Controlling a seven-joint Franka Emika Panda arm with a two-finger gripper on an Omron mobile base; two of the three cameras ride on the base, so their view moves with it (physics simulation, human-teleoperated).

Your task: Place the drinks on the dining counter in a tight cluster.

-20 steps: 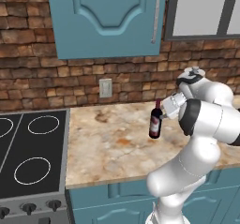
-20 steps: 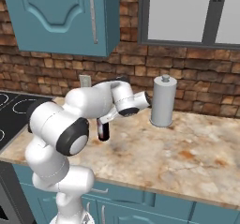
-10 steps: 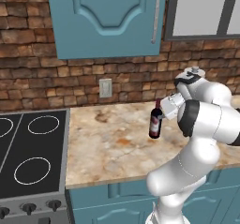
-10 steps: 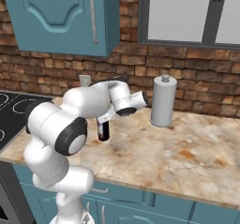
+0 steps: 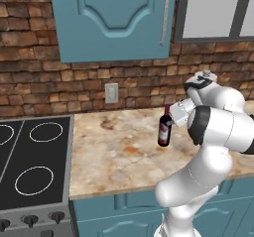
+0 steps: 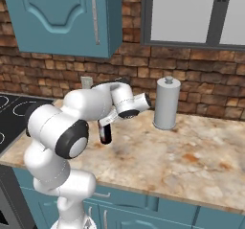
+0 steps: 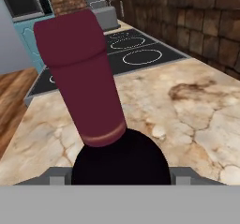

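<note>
One wine bottle (image 5: 164, 130) stands upright on the marbled counter (image 5: 114, 156) below the brick wall, at about 3 o'clock from the stove (image 5: 30, 176). The gripper (image 5: 174, 118) sits at its neck, fingers either side; whether they press the glass, I cannot tell. A grey canister (image 6: 166, 103) stands at the bottle's 2 o'clock.
</note>
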